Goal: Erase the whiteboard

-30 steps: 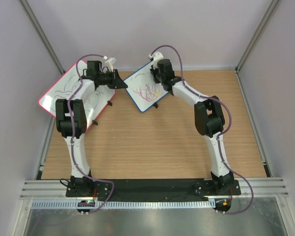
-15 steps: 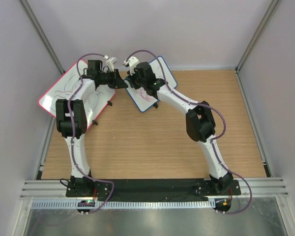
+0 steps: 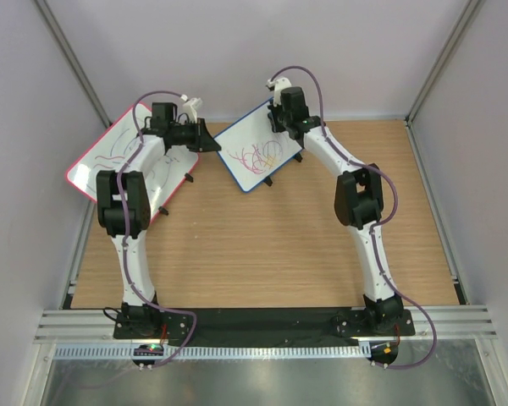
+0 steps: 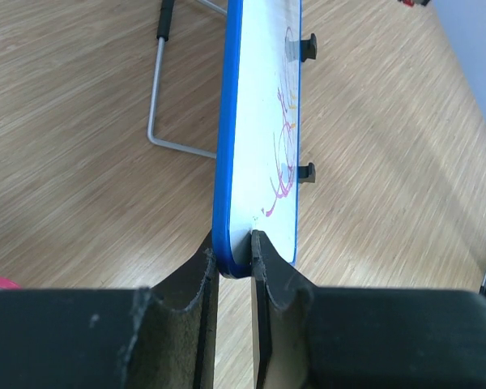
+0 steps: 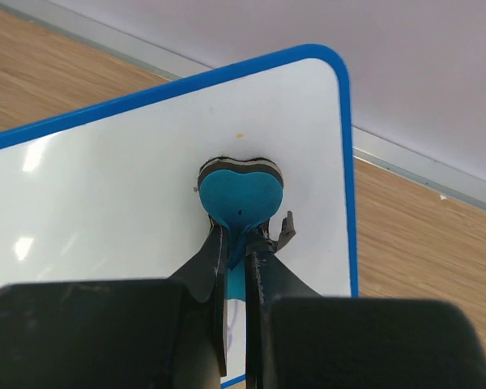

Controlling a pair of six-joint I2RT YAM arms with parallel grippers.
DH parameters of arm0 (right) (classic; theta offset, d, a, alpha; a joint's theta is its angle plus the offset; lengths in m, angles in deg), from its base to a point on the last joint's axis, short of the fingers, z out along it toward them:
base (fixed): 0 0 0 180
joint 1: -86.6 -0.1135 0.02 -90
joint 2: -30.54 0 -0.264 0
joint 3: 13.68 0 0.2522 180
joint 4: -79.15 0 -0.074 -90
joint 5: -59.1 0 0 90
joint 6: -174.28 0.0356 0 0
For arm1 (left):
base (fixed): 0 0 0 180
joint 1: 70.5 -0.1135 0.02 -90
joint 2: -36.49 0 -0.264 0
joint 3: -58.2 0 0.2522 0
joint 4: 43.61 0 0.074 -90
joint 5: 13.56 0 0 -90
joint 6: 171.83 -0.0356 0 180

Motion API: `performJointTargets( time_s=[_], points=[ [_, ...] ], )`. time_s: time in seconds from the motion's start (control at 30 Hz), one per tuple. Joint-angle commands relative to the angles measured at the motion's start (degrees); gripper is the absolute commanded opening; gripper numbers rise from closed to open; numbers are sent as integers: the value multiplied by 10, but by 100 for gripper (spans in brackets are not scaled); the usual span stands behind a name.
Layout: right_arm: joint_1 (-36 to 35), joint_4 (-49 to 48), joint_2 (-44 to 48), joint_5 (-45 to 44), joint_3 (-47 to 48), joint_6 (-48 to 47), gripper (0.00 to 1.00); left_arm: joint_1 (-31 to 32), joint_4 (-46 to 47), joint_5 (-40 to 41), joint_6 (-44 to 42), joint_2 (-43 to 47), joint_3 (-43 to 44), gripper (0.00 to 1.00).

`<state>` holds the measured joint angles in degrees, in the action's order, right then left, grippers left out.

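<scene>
The blue-framed whiteboard (image 3: 256,150) stands tilted at the back middle of the table, with red, purple and yellow scribbles on it. My left gripper (image 3: 212,144) is shut on its left edge; the left wrist view shows the board's frame (image 4: 227,162) clamped between the fingers. My right gripper (image 3: 279,114) is at the board's upper right corner, shut on a blue heart-shaped eraser (image 5: 240,194) that presses on a clean white part of the board (image 5: 130,211).
A larger red-framed whiteboard (image 3: 93,161) with scribbles leans at the back left, partly under the left arm. The blue board's wire stand (image 4: 158,97) and black feet (image 4: 308,170) rest on the wooden table (image 3: 262,245). Grey walls close in at the back and sides.
My right gripper swept with the eraser from the board's upper middle to its left part, then back right to the upper right corner. The left gripper stayed clamped on the edge.
</scene>
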<state>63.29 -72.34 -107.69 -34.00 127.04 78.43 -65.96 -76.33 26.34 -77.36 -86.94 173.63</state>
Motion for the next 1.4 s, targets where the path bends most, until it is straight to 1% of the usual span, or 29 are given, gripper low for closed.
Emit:
performJointTargets(
  time_s=[0.0, 0.3, 0.53, 0.63, 0.77, 0.9, 0.93, 1.0, 1.03, 1.1, 1.2, 1.3, 1.37],
  points=[
    [5, 34, -30, 2, 51, 0, 1, 17, -18, 19, -67, 14, 15, 0],
    [16, 34, -57, 6, 77, 9, 1, 19, -31, 21, -80, 13, 15, 0],
    [27, 32, -80, 9, 149, 7, 1, 22, -42, 26, -93, 16, 15, 0],
    [27, 20, -82, 9, 156, 0, 1, 22, -48, 27, -98, 17, 14, 0],
    [27, 30, -89, 24, 156, 7, 1, 22, -49, 28, -99, 18, 16, 0],
    [20, 34, -64, 24, 86, 9, 1, 22, -49, 29, -99, 18, 19, 0],
    [20, 21, -39, 19, 28, 10, 1, 21, -50, 28, -99, 18, 20, 0],
    [19, -6, -1, 18, -45, 14, 1, 22, -51, 29, -99, 18, 20, 0],
    [19, -40, 39, 15, -122, 15, 1, 22, -51, 29, -98, 17, 20, 0],
    [17, -73, 71, 14, -213, 17, 1, 22, -50, 28, -98, 16, 20, 0],
    [10, -75, 106, 19, -256, 8, 1, 22, -52, 26, -96, 11, 25, 0],
    [8, -33, 97, 18, -229, 9, 1, 23, -51, 26, -94, 11, 28, 0],
    [7, -31, 88, 18, -216, 8, 1, 23, -52, 26, -94, 12, 27, 0]
  ],
)
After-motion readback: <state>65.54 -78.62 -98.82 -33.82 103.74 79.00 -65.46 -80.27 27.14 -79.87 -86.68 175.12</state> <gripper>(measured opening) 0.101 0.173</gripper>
